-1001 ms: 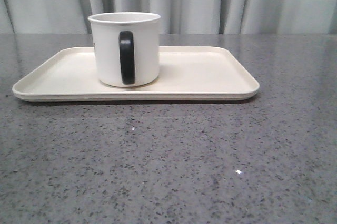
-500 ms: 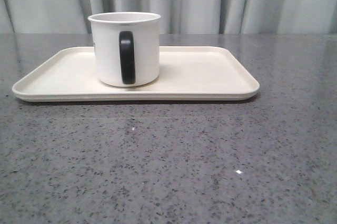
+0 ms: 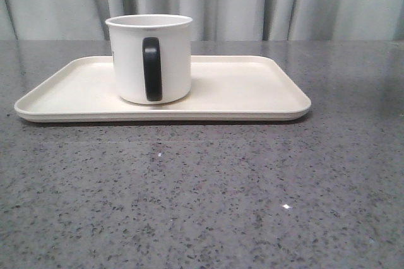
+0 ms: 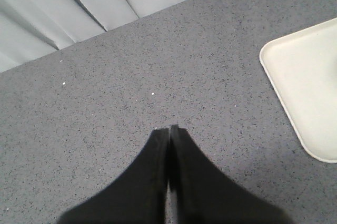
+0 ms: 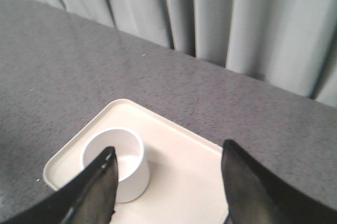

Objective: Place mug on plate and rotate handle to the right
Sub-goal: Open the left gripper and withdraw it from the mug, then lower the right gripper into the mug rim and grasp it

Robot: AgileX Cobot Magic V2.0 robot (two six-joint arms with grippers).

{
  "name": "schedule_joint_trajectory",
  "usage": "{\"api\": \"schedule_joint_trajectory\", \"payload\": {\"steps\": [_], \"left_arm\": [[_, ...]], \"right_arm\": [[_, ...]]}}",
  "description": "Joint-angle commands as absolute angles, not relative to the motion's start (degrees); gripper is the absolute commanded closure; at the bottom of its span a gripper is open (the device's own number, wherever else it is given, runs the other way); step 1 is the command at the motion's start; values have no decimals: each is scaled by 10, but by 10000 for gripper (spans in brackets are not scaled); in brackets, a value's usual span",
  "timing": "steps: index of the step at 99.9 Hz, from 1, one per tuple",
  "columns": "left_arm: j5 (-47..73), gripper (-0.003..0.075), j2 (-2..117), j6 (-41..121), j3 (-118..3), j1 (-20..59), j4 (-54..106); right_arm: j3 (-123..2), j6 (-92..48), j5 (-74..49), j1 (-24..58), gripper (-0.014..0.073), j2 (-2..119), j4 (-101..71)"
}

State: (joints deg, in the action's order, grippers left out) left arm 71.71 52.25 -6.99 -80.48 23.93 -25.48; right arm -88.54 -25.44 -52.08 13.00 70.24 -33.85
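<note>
The white mug (image 3: 150, 59) stands upright on the left half of the cream plate (image 3: 246, 89), its black handle (image 3: 152, 69) turned straight toward the front camera. Neither arm shows in the front view. From high above, the right wrist view looks down on the mug (image 5: 129, 169) and the plate (image 5: 179, 182); my right gripper (image 5: 167, 153) is open and holds nothing, and the handle is hidden there. My left gripper (image 4: 170, 128) is shut and empty over bare tabletop, with a corner of the plate (image 4: 305, 77) off to one side.
A speckled grey stone tabletop (image 3: 208, 193) stretches in front of the plate. Pale grey curtains (image 3: 252, 0) hang along the table's far edge.
</note>
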Motion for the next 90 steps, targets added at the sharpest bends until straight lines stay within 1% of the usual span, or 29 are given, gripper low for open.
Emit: {"api": "schedule_joint_trajectory", "payload": {"steps": [1, 16, 52, 90], "left_arm": [[680, 740, 519, -77, -816, 240, -268], [681, 740, 519, -77, -816, 240, -268], [690, 740, 519, -77, -816, 240, -268], [693, 740, 519, -77, -816, 240, -269]], "right_arm": [[-944, -264, -521, 158, 149, 739, -367], [-975, -264, -536, 194, 149, 803, -373], [-977, -264, -530, 250, 149, 910, -377], [-977, -264, -507, 262, 149, 981, -376]]}}
